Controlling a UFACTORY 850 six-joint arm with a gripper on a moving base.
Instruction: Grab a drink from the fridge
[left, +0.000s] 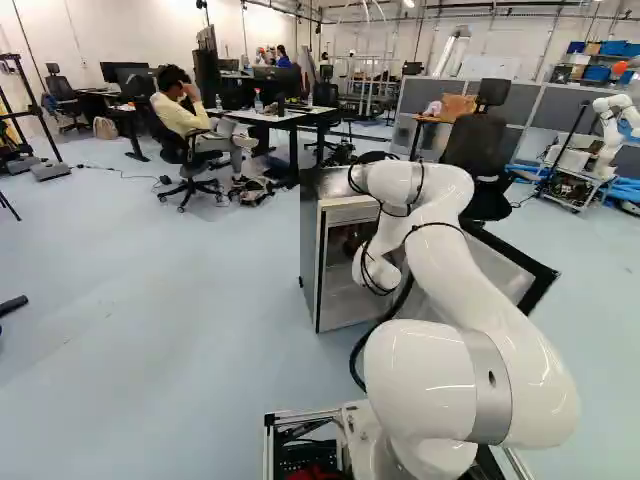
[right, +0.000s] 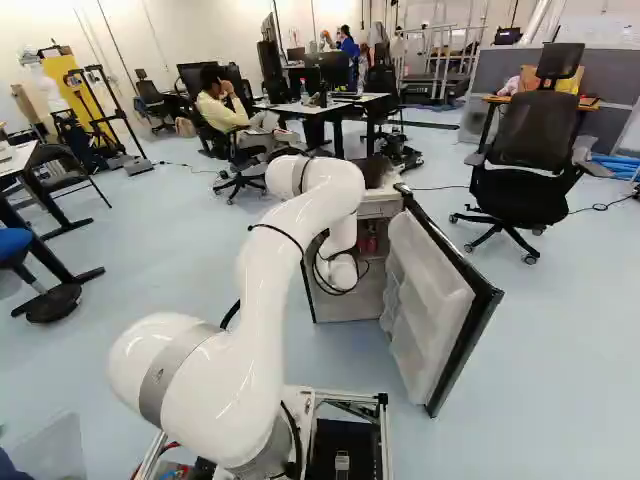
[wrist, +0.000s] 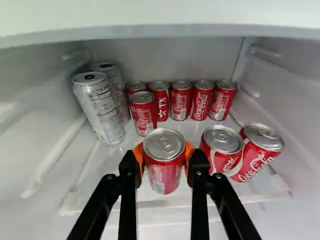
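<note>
Wrist: can (wrist: 164, 167) sits dead btwn the fingers of the hand (wrist: 164, 156), both orange pads on its sides, so clamped. Long axis approx upright, across the closing dir; fingers come in from the side, below the lid. Small red can, silver lid w/ tab up, shut, no dents seen. Can't tell if its base is off the shelf (wrist: 107, 162). Red pair (wrist: 257, 150) leans just beside one finger, nearest snag risk; silver cans (wrist: 102, 107) farther in on the other side, red row (wrist: 181, 100) at the back. White ledge (wrist: 160, 32) above, so lift only a bit, then back straight out, IMO. L base: arm (left: 490, 310) bends over and down into fridge (left: 312, 240); hand + can hidden, wrist end at the opening. R base: door (right: 440, 300) wide open beside the arm, hand hidden here too. Grasp looks done, extraction left; watch wrist vs. door on exit.
</note>
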